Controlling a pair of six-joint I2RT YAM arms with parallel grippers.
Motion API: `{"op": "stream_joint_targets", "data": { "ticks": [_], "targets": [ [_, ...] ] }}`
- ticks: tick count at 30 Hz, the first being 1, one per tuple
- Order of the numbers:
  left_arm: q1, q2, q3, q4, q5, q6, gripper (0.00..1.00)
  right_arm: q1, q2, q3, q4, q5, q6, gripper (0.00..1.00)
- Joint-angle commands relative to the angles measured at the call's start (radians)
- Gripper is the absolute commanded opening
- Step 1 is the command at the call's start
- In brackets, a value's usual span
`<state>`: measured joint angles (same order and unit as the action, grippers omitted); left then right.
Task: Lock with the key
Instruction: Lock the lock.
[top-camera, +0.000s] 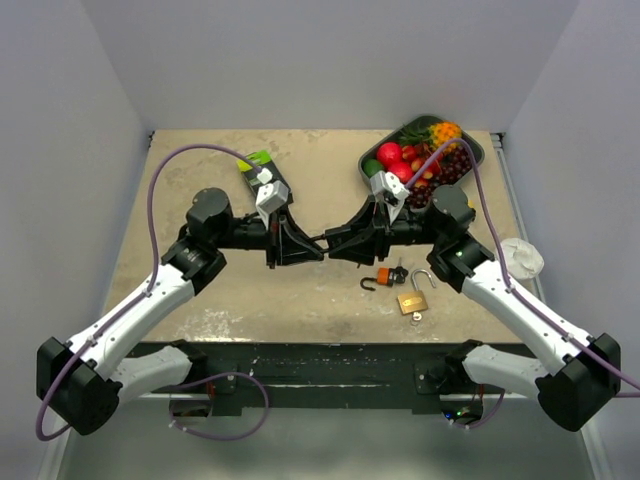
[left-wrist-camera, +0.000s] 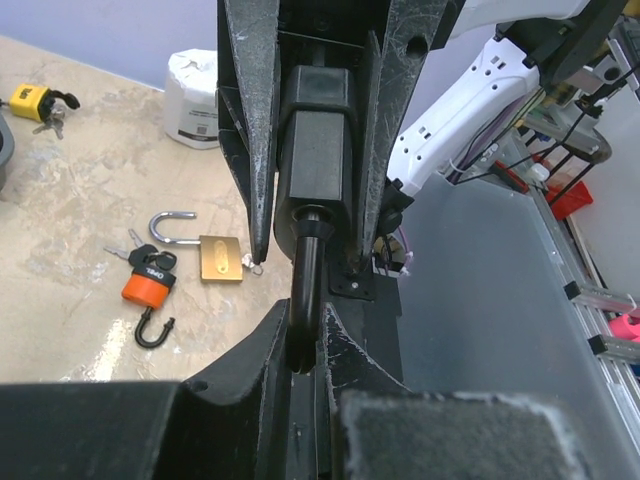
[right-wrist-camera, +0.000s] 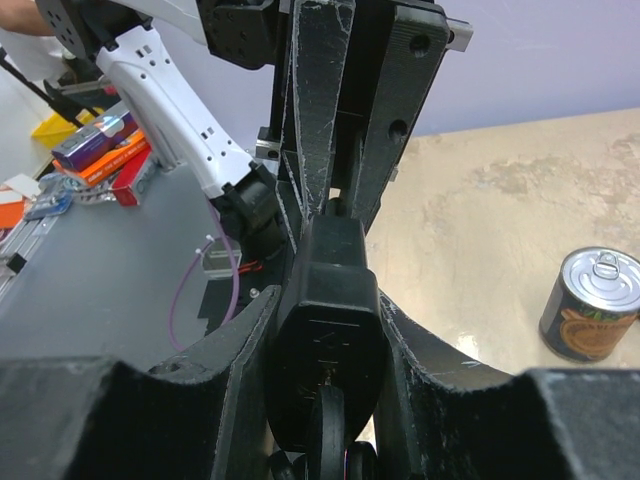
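Place: a robotics lab is showing here, a boxed-in test cell rather than a home or shop.
Enclosure: plain white walls (top-camera: 320, 60) are closing in a beige table (top-camera: 300, 300) on three sides.
Rig: a left arm (top-camera: 140, 315) and a right arm (top-camera: 520, 305) are sitting bolted at the near edge, trailing purple cable (top-camera: 152, 200) and holding a black padlock (left-wrist-camera: 318, 150) between them.
Props: a tray (top-camera: 478, 150) of bright fruit, a tin can (right-wrist-camera: 590, 305) and a brass padlock (top-camera: 413, 301) are lying about as unrelated test pieces.
Surroundings: a grey surface (right-wrist-camera: 90, 270) beyond the table is carrying loose boxes (right-wrist-camera: 100, 140).
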<state>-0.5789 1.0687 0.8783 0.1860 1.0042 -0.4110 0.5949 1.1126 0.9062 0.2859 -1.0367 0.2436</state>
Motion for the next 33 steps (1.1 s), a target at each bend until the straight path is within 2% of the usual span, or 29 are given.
{"op": "stream_joint_targets", "data": {
  "ticks": [1,14,18,23,26,28,29,30,32,33],
  "targets": [
    [-0.110,0.046,0.123,0.369,-0.104,-0.120,0.00,0.178,0.102,-0.073,0.016,-0.020,-0.038,0.00],
    [-0.199,0.120,0.200,0.386,-0.104,-0.120,0.00,0.209,0.147,-0.056,0.091,-0.009,0.013,0.00],
    [-0.197,0.103,0.199,0.302,-0.099,-0.068,0.00,0.204,0.139,-0.047,0.012,-0.016,-0.030,0.00],
    [-0.093,0.016,0.119,0.231,-0.085,-0.049,0.00,0.128,0.102,-0.027,-0.114,-0.052,-0.099,0.00],
    [-0.018,-0.035,0.081,0.175,-0.067,-0.037,0.00,0.073,0.076,-0.001,-0.266,-0.066,-0.188,0.00],
    [0.027,-0.065,0.051,0.178,-0.059,-0.052,0.00,0.046,0.067,0.003,-0.283,-0.080,-0.213,0.00],
    [0.037,-0.070,0.044,0.179,-0.056,-0.060,0.00,0.031,0.064,0.005,-0.339,-0.082,-0.222,0.06],
    [0.056,-0.079,0.038,0.179,-0.052,-0.061,0.00,0.028,0.064,0.017,-0.364,-0.083,-0.239,0.27],
    [0.076,-0.087,0.024,0.162,-0.049,-0.051,0.00,0.019,0.069,0.042,-0.428,-0.082,-0.302,0.46],
    [0.082,-0.093,0.022,0.150,-0.049,-0.040,0.00,0.016,0.072,0.049,-0.445,-0.082,-0.311,0.52]
  ]
}}
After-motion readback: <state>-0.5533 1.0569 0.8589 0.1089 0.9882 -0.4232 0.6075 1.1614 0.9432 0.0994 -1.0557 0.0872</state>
